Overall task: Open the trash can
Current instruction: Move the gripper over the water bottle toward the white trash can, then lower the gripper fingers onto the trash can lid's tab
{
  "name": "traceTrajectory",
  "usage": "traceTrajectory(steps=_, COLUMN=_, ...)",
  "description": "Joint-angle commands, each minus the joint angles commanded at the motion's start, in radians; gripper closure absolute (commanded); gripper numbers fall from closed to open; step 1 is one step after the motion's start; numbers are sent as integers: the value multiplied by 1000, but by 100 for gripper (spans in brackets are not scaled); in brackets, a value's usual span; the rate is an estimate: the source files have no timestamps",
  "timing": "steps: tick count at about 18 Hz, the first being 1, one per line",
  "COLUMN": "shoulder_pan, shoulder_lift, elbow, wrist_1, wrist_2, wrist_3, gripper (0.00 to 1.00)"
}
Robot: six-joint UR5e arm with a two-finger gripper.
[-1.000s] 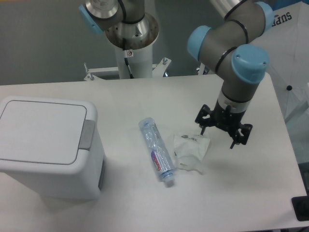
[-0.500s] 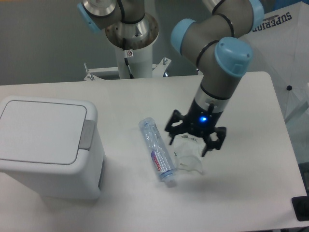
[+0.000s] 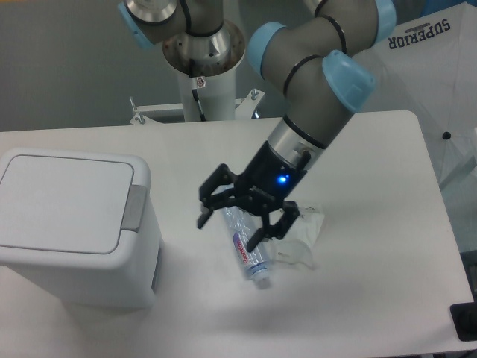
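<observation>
Nearest the camera, the trash can (image 3: 74, 231) is seen at the table's front-left, its flat lid (image 3: 63, 201) lying shut. The grey latch button (image 3: 134, 206) sits on the rim at the lid's right edge, its long axis running front to back, facing toward the middle of the table.

Just behind and to the right of that, the plastic bottle (image 3: 246, 246) lies on its side, cap toward the camera, with a crumpled clear wrapper (image 3: 302, 231) touching or nearly touching it on the right.

Over the bottle's upper half the gripper (image 3: 238, 216) is held above the table, fingers spread apart and nothing between them. The fingertips are angled down and to the left.

Key relation: the latch lies to the left of the gripper, at about the same depth, well apart, with bare table (image 3: 186, 156) between. No obstacle is noted on that line; the bottle lies below and right of the path. A leftward travel and a downward press on the button are judged necessary. The can's right wall is close to the latch, so little margin is expected.

Farthest back, the arm's base column (image 3: 201, 67) stands behind the table.
</observation>
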Motion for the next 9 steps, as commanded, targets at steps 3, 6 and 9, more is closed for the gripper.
traceTrajectory(steps=3, shoulder_pan=-20, shoulder_lift=25, elbow=-18, wrist_1=0, wrist_2=0, wrist_3=3, gripper=0)
traceTrajectory(steps=6, shoulder_pan=-38, shoulder_lift=35, elbow=-41, wrist_1=2, wrist_2=0, wrist_3=11, gripper=0)
traceTrajectory(steps=9, shoulder_pan=-45, shoulder_lift=41, elbow=-55, wrist_1=3, wrist_2=0, wrist_3=12, gripper=0)
